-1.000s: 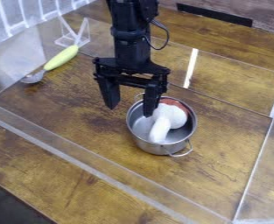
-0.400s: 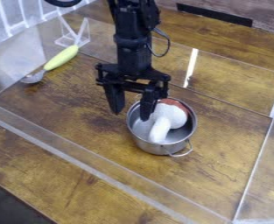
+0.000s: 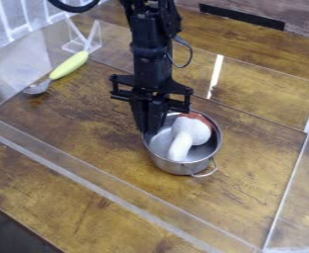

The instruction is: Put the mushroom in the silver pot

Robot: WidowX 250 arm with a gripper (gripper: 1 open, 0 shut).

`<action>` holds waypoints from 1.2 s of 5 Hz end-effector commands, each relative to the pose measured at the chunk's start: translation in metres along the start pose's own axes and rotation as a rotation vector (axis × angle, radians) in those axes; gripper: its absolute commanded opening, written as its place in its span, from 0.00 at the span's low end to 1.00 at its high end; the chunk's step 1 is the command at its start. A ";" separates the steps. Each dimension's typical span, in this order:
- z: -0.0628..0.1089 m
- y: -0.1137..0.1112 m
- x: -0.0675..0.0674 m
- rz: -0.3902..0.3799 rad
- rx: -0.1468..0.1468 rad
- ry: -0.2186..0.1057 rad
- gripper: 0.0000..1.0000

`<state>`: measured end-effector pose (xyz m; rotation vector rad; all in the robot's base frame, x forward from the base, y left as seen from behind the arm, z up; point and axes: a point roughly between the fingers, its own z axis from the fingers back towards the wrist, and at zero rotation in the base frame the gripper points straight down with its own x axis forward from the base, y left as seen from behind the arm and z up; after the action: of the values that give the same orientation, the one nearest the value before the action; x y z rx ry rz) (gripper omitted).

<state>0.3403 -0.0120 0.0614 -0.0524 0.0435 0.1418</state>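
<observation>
The silver pot [image 3: 203, 156] stands on the wooden table a little right of the middle. Inside it lies the mushroom [image 3: 184, 141], white stem toward me and reddish-brown cap at the far side. My gripper [image 3: 150, 126] points straight down at the pot's left rim, beside the mushroom. Its two dark fingers are drawn together, and I see nothing between them. The fingertips overlap the rim, so I cannot tell whether they touch it.
A spoon with a long yellow-green handle [image 3: 68, 65] lies at the far left, with its small grey bowl toward me. Clear plastic walls [image 3: 64, 168] fence the table at the front and sides. A clear upright strip [image 3: 216, 77] stands behind the pot.
The fingers, spread wide a second ago, have come together. The arm has stayed over the pot's left rim, and the mushroom has not moved.
</observation>
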 end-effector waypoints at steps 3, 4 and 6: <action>0.029 0.002 0.010 -0.037 -0.003 -0.088 0.00; 0.038 0.002 0.011 -0.084 -0.004 -0.099 0.00; 0.059 0.004 0.012 -0.192 -0.010 -0.123 0.00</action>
<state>0.3479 -0.0119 0.0831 -0.0624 0.0255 -0.0573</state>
